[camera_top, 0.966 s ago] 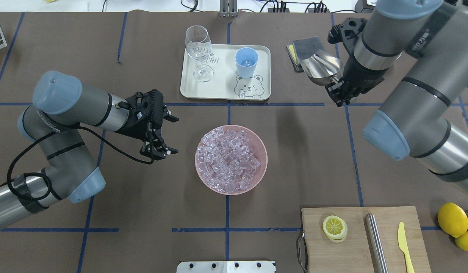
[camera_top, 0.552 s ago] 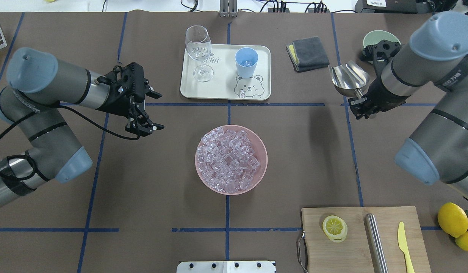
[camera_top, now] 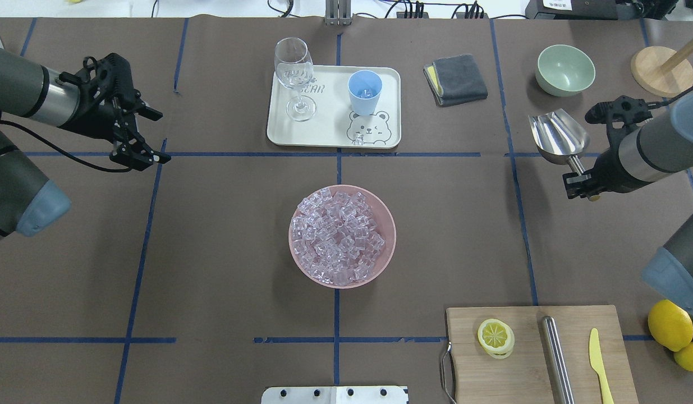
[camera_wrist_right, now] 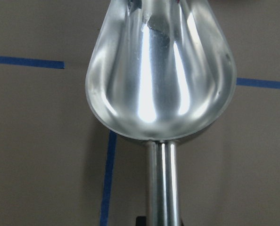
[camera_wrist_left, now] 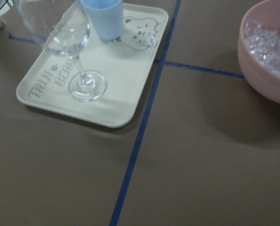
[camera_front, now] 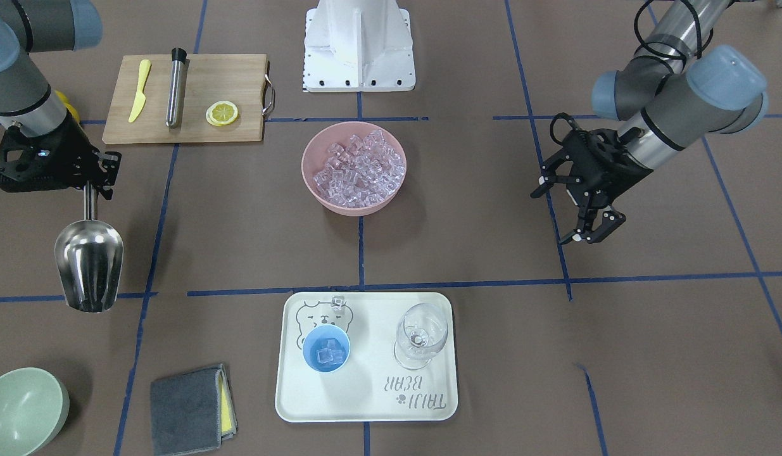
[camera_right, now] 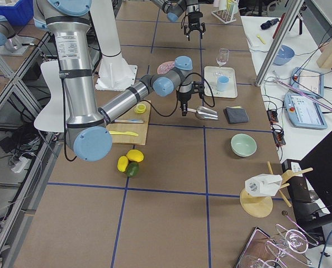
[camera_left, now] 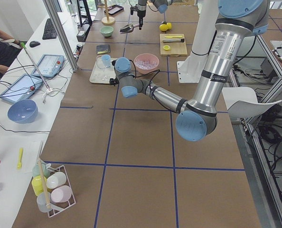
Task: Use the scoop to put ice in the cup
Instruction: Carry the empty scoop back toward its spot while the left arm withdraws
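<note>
Both my arms are swinging farther outward than a moment ago in the overhead view: my right gripper (camera_top: 579, 182) is carrying the scoop (camera_top: 556, 137) away from the tray (camera_top: 329, 112) toward the table's right side, and my left gripper (camera_top: 161, 138) is retreating to the far left, fingers spread with nothing between them. From the front-facing camera, the cup (camera_front: 326, 349) is standing on the tray beside the wine glass (camera_front: 421, 335) with a few pieces of ice (camera_front: 327, 356) lying in its bottom. A stray cube (camera_front: 338, 303) is sitting on the tray just beside it, and the pink bowl (camera_front: 359, 209) is holding the large heap. There my right fingers are clamping the scoop's handle, the trough reaching out beyond them. In the two side views the scoop is hanging well apart from both cup and bowl. My left wrist camera is showing cup, glass and bowl rim, with nothing of mine touching them. My right wrist camera is showing a bare trough with no ice in it. I am judging that a first load is delivered; the cup looks far from full, so more scooping may remain.
</note>
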Motion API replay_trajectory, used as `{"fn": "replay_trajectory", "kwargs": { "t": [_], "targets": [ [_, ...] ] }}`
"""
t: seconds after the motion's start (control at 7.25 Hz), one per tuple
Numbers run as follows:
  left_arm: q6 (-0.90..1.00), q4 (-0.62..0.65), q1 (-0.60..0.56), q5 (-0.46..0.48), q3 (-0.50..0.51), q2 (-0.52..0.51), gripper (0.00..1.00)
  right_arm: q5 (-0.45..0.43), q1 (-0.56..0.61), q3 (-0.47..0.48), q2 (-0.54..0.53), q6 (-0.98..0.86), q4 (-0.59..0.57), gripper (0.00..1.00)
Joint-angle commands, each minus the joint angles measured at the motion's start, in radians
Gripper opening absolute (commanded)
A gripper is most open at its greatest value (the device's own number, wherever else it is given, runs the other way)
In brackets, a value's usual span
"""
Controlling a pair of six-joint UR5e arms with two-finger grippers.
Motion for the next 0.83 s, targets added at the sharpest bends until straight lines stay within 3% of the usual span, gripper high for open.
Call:
{"fn": "replay_trajectory", "kwargs": {
  "t": [0.0, 0.14, 0.41, 0.69],
  "targets": [
    [-0.001, 0.372, -0.07, 0.03, -0.073, 0.001, 1.0, -0.001, -0.001, -0.002, -0.096, 0.03, 0.145, 0.0],
    [-0.001, 0.471, -0.113, 0.063, -0.087, 0.001, 1.0, -0.01, -0.016, -0.004, -0.11, 0.056, 0.165, 0.0],
    [-0.001, 0.509, -0.184, 0.06, -0.039, 0.059, 1.0, -0.038, -0.079, -0.004, -0.158, 0.135, 0.237, 0.0],
    [0.0, 0.576, -0.216, 0.057, -0.015, 0.086, 1.0, -0.146, -0.183, -0.014, -0.199, 0.242, 0.329, 0.0]
  ]
}}
